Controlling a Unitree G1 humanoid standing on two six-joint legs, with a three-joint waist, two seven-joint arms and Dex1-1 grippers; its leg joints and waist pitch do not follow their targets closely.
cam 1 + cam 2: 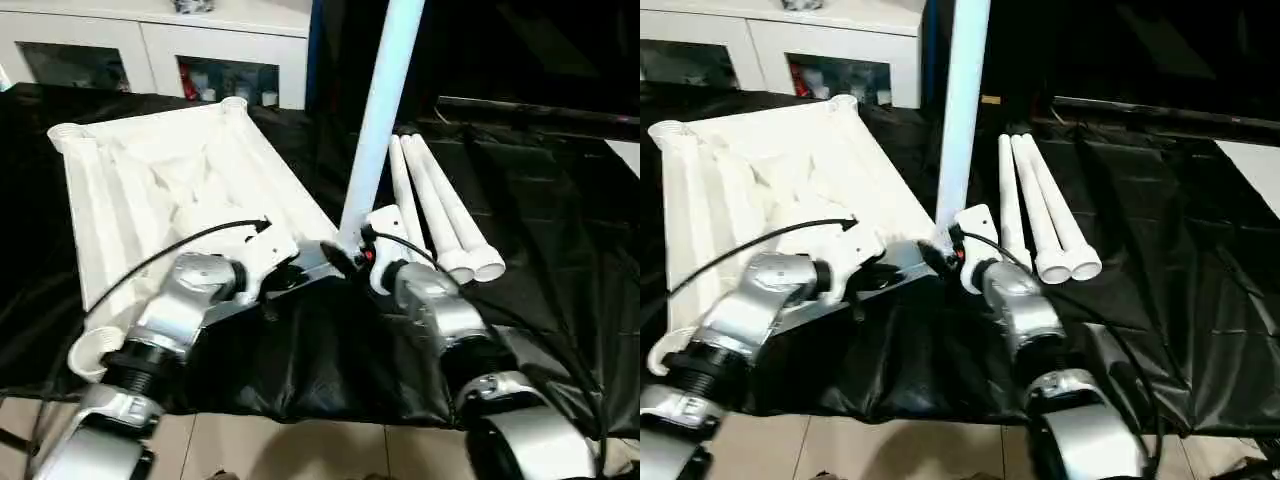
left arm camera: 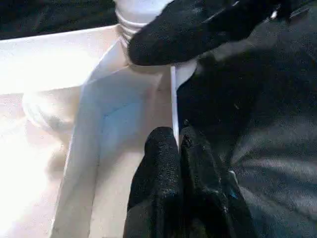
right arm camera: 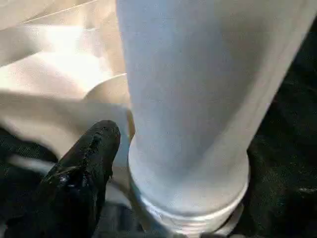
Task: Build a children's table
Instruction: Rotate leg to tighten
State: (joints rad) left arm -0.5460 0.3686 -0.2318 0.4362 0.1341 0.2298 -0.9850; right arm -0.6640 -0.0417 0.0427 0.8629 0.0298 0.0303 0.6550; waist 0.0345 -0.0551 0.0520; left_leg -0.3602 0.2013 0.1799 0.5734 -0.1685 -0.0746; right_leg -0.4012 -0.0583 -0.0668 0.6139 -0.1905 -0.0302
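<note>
At near-right corner of tabletop (image 1: 170,190) | right gripper (image 1: 352,252) clasps upright leg (image 1: 378,120) at its base | left gripper (image 2: 174,148) pinches tabletop's rim | three legs (image 1: 440,215) lie right

Upright leg (image 1: 380,110) rises at near right corner of table top (image 1: 150,190), blocking passage there. Right gripper (image 1: 345,262) and left gripper (image 2: 178,148) crowd its base. Three spare legs (image 1: 435,205) just right of it. Black cloth (image 1: 560,230) further right open.
</note>
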